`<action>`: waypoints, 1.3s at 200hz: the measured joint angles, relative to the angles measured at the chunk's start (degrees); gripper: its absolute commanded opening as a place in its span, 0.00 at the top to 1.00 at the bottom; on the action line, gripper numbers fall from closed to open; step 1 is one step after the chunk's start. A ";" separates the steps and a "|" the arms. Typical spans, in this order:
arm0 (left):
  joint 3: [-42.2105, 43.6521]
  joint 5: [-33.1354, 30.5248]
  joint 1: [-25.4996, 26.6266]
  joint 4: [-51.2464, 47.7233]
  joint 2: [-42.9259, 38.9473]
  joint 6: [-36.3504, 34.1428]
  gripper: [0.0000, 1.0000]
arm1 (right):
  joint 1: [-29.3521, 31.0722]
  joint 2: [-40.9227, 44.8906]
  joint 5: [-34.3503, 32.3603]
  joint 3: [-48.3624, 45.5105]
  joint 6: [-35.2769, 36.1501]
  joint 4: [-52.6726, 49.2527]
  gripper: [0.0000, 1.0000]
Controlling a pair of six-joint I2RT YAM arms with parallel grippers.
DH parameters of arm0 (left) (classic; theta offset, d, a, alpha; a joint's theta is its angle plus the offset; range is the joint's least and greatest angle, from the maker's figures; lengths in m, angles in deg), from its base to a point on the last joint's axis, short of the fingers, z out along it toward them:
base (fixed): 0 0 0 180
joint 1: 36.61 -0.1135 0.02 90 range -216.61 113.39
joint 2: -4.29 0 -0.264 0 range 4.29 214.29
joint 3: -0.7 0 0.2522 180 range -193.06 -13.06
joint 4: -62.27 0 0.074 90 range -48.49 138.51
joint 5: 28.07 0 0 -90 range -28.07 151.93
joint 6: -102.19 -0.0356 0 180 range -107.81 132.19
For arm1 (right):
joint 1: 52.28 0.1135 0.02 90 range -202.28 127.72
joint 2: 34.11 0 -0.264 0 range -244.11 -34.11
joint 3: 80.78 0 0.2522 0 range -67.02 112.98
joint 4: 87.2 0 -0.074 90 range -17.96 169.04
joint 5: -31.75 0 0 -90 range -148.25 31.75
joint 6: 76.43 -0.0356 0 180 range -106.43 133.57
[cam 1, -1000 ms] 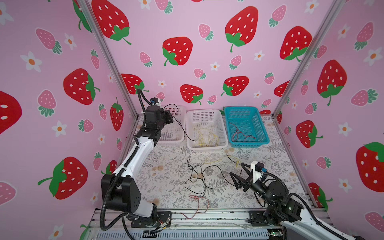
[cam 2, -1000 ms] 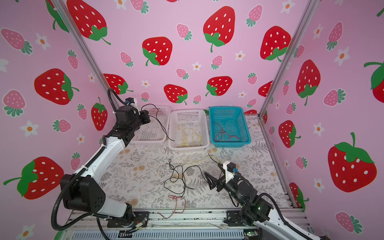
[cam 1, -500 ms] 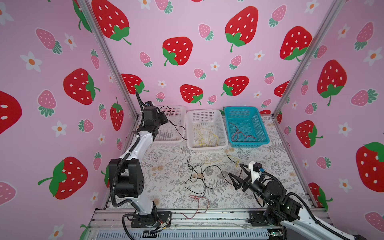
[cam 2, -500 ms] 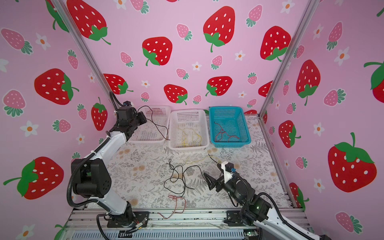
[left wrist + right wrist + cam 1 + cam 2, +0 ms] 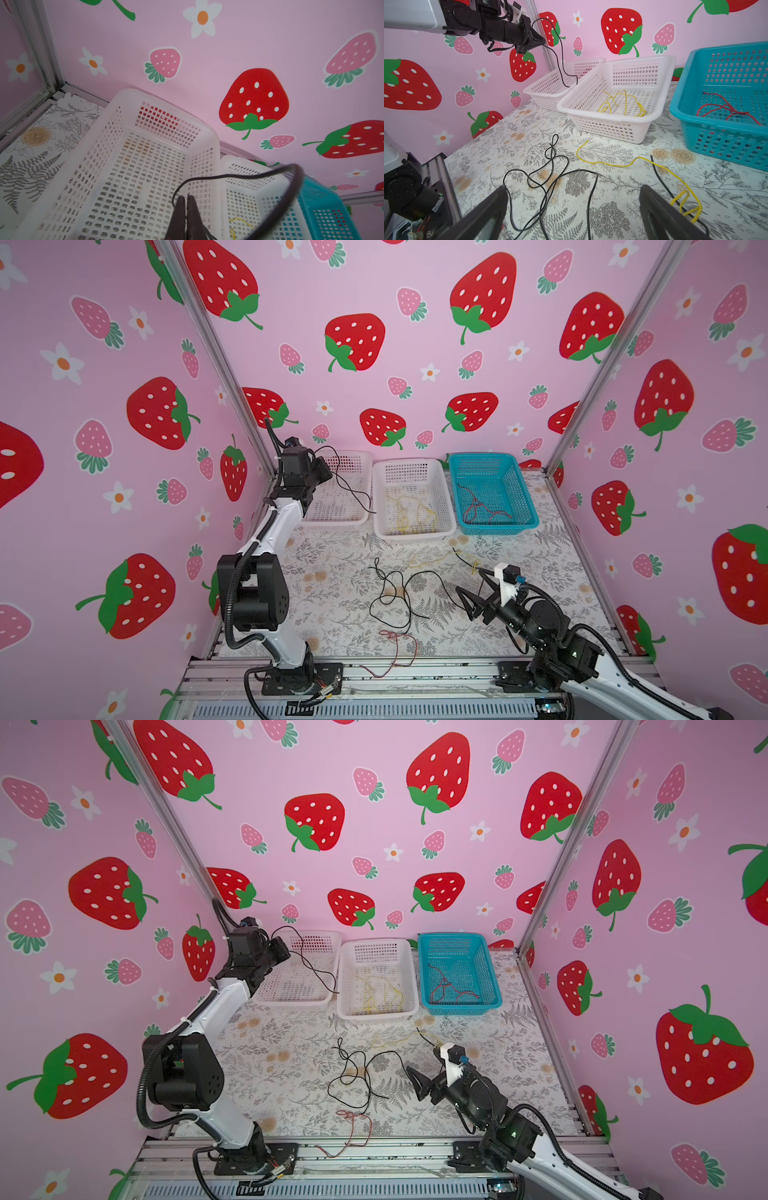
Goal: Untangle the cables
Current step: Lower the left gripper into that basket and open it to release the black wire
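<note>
On the flowered table [image 5: 316, 556], the sorting is partly done. The left arm has reached farther out from its base over the last second, while the left gripper [image 5: 186, 198] stays above the left white basket [image 5: 353, 457], jaws pressed shut on a black cable [image 5: 351, 491]. That cable loops up from the jaws and hangs across the basket, its lower end near the side next to the middle white basket [image 5: 409, 534]. Whether it rests inside, I cannot tell. I judge that it is about ready to be let go there.

The right gripper [image 5: 468, 578] has hardly moved. It hovers low over the table with jaws spread wide, holding nothing.

Yellow cables [image 5: 411, 510] lie in the middle basket and red cables [image 5: 478, 508] in the blue basket [image 5: 498, 526]. Left on the table are a looped black cable [image 5: 395, 593], a yellow cable [image 5: 612, 165] crossing a black strand near the right gripper, and a red cable [image 5: 399, 641] at the front edge.
</note>
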 measured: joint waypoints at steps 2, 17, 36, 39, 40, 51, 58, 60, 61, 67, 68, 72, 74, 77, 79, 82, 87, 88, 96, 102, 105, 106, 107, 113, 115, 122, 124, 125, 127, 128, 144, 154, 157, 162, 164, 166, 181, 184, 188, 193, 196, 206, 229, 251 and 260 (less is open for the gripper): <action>-0.11 0.11 -0.04 0.00 -0.20 0.28 1.00 | 0.00 -0.02 0.00 0.00 0.00 0.02 0.01; -0.52 1.57 -0.13 0.04 -1.99 2.10 1.00 | 0.00 -0.33 0.00 0.00 0.20 0.24 0.01; -0.59 3.43 -0.13 0.42 -4.24 4.55 1.00 | 0.00 -0.46 0.00 0.00 0.44 0.31 0.01; -0.59 3.63 -0.13 0.52 -4.59 4.98 1.00 | 0.00 -0.46 0.00 0.00 0.46 0.31 0.01; -0.59 3.85 -0.13 0.57 -4.79 5.16 1.00 | 0.00 -0.46 0.00 0.00 0.46 0.31 0.01; -0.59 4.83 -0.13 0.85 -5.75 6.43 1.00 | 0.00 -0.46 0.00 0.00 0.57 0.31 0.01; -0.59 5.44 -0.13 0.96 -6.32 7.15 1.00 | 0.00 -0.46 0.02 0.00 0.61 0.31 0.01; -0.59 5.60 -0.13 1.01 -6.56 7.50 1.00 | 0.00 -0.46 0.02 0.00 0.61 0.31 0.01; -0.59 5.68 -0.13 1.01 -6.60 7.61 1.00 | 0.00 -0.44 0.00 0.00 0.61 0.31 0.01; -0.59 6.03 -0.13 1.05 -7.10 8.35 1.00 | 0.00 -0.44 0.02 0.00 0.63 0.31 0.01; -0.59 6.08 -0.13 1.05 -7.17 8.44 1.00 | 0.00 -0.44 0.02 0.00 0.63 0.31 0.01; -0.59 6.25 -0.13 1.07 -7.48 8.85 1.00 | 0.00 -0.44 0.02 0.00 0.66 0.31 0.01; -0.59 6.38 -0.13 1.07 -7.63 9.07 1.00 | 0.00 -0.44 0.02 0.00 0.66 0.31 0.01; -0.59 6.51 -0.13 1.05 -7.82 9.40 1.00 | 0.00 -0.44 0.02 0.00 0.66 0.31 0.01; -0.59 6.58 -0.13 1.09 -8.02 9.62 1.00 | 0.00 -0.44 0.04 0.00 0.66 0.31 0.01; -0.59 6.80 -0.13 1.09 -8.26 9.88 1.00 | 0.00 -0.42 0.04 0.00 0.68 0.31 0.01; -0.59 7.02 -0.13 1.11 -8.74 10.32 1.00 | 0.00 -0.39 0.04 0.00 0.70 0.31 0.01; -0.59 7.04 -0.13 1.11 -8.81 10.40 1.00 | 0.00 -0.39 0.07 0.00 0.70 0.31 0.01; -0.59 7.39 -0.13 1.09 -9.53 11.08 1.00 | 0.00 -0.33 0.04 0.00 0.74 0.31 0.01; -0.59 7.54 -0.13 1.11 -10.08 11.56 1.00 | 0.00 -0.28 0.04 0.00 0.79 0.31 0.01; -0.59 7.54 -0.13 1.09 -10.36 11.80 1.00 | 0.00 -0.26 0.07 0.00 0.81 0.31 0.01; -0.59 7.58 -0.13 1.09 -10.45 11.89 1.00 | 0.00 -0.26 0.04 0.00 0.81 0.31 0.01; -0.59 7.58 -0.13 1.09 -10.62 12.09 1.00 | 0.00 -0.24 0.04 0.00 0.81 0.31 0.01; -0.61 7.61 -0.13 1.07 -11.13 12.70 1.00 | 0.00 -0.22 0.07 0.00 0.81 0.31 0.01; -0.61 7.63 -0.13 1.05 -11.37 13.03 1.00 | 0.00 -0.20 0.07 0.00 0.81 0.31 0.01; -0.61 7.87 -0.15 1.11 -12.04 14.19 1.00 | 0.00 -0.15 0.07 0.00 0.81 0.31 0.01; -0.61 7.87 -0.15 1.14 -12.17 14.32 1.00 | 0.00 -0.13 0.07 0.00 0.83 0.31 0.01; -0.61 8.00 -0.15 1.18 -12.31 14.56 1.00 | 0.00 -0.13 0.07 0.00 0.81 0.31 0.01; -0.61 8.09 -0.15 1.27 -12.48 14.91 1.00 | 0.00 -0.11 0.07 0.00 0.83 0.31 0.01; -0.61 8.17 -0.15 1.29 -12.61 15.19 1.00 | 0.00 -0.09 0.07 0.00 0.81 0.31 0.01; -0.72 9.22 -0.15 1.90 -13.97 17.40 1.00 | 0.00 0.09 0.07 -0.02 0.83 0.31 0.01; -1.07 9.60 -0.15 2.29 -14.58 18.25 1.00 | 0.00 0.13 0.07 -0.02 0.83 0.33 0.01; -1.18 9.60 -0.15 2.34 -14.71 18.45 1.00 | 0.00 0.11 0.04 -0.02 0.83 0.33 0.01; -1.33 9.55 -0.15 2.43 -14.95 18.53 1.00 | 0.00 0.13 0.07 -0.02 0.83 0.33 0.01; -1.38 9.55 -0.15 2.43 -15.06 18.60 1.00 | 0.00 0.11 0.07 -0.02 0.83 0.33 0.01; -1.42 9.53 -0.13 2.43 -15.17 18.60 1.00 | 0.00 0.13 0.04 -0.02 0.83 0.33 0.01; -1.44 9.33 -0.17 2.45 -15.76 18.45 1.00 | 0.00 0.13 0.07 -0.02 0.83 0.33 0.01; -1.44 9.25 -0.20 2.47 -15.82 18.38 1.00 | 0.00 0.13 0.07 -0.02 0.83 0.33 0.01; -1.44 9.05 -0.20 2.47 -15.87 18.32 1.00 | 0.00 0.15 0.07 -0.02 0.83 0.33 0.01; -1.44 8.83 -0.24 2.51 -15.93 18.21 1.00 | 0.00 0.15 0.07 -0.02 0.83 0.31 0.01; -1.44 8.79 -0.26 2.51 -15.93 18.10 1.00 | 0.00 0.17 0.07 -0.02 0.83 0.33 0.01; -1.44 8.37 -0.35 2.49 -15.76 17.64 1.00 | 0.00 0.26 0.07 -0.02 0.83 0.33 0.01; -2.03 7.45 -0.66 2.29 -13.81 15.85 1.00 | 0.00 0.33 0.07 -0.02 0.83 0.33 0.01; -3.32 6.64 -1.20 1.57 -9.90 14.03 1.00 | 0.00 0.33 0.07 -0.02 0.83 0.31 0.01; -3.69 6.10 -1.44 1.05 -8.26 13.51 1.00 | 0.00 0.33 0.07 -0.02 0.83 0.33 0.01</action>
